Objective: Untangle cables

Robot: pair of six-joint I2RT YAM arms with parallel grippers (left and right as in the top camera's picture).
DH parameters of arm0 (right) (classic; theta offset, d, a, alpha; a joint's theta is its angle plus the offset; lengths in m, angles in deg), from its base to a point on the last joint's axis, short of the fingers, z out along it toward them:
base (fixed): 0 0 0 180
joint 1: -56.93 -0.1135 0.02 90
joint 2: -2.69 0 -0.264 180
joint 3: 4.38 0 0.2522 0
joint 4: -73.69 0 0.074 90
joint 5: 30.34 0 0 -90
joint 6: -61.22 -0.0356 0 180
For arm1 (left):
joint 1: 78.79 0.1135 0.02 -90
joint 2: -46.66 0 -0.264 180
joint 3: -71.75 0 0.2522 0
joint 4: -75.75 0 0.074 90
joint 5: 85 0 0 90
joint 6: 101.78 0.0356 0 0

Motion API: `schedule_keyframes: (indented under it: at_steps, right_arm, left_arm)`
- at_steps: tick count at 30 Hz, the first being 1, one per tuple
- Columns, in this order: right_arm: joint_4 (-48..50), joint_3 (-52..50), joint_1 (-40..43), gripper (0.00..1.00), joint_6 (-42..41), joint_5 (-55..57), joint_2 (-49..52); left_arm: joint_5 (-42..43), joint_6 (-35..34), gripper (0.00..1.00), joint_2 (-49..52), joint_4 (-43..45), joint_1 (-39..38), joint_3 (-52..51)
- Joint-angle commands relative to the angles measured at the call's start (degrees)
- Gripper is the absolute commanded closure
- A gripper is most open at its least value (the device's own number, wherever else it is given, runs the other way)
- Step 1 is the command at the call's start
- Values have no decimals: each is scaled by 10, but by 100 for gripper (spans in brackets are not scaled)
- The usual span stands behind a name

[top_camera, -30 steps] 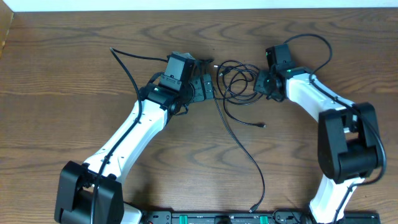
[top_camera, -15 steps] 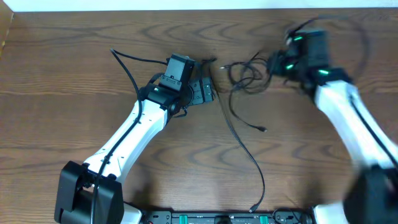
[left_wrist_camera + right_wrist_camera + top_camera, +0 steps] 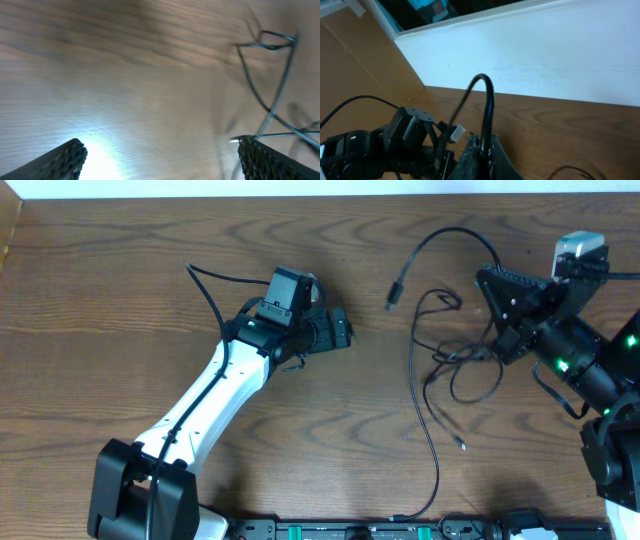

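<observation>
Left wrist view blurred, cables [image 3: 272,46] smeared, left pincer [image 3: 482,152] tips cut off by bottom edge

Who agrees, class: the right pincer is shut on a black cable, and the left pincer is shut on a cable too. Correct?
Not quite. The left pincer is open, jaws wide apart with nothing between them, as the left wrist view shows. The right pincer is indeed shut on a black cable.
</observation>
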Motion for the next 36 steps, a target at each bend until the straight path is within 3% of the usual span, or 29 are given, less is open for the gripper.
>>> schedule_keyframes:
  at_steps: [1, 4, 9, 15, 17, 18, 26, 36]
  right_arm:
    - [-4, -4, -2, 99, 5, 4, -6]
    - [-10, -4, -2, 99, 3, 7, 2]
    - [1, -4, -1, 99, -43, 66, 54]
    - [43, 3, -1, 99, -104, 78, 124]
    - [49, 14, -1, 99, -116, 66, 140]
    - [48, 28, -2, 99, -123, 56, 150]
    - [-14, 98, -1, 99, -153, 25, 152]
    - [-146, 215, 0, 99, -157, -37, 152]
  left_arm:
    - [145, -4, 2, 5, 13, -1, -2]
    - [238, 42, 2, 5, 26, -9, -2]
    - [243, 170, 2, 5, 19, -55, -2]
    - [120, 188, 2, -3, 18, -119, -2]
    - [49, 173, 2, -7, 19, -144, -2]
    - [-20, 147, 2, -9, 24, -167, -2]
    - [-334, -47, 2, -9, 95, -263, -2]
    - [-357, -74, 2, -7, 211, -294, -2]
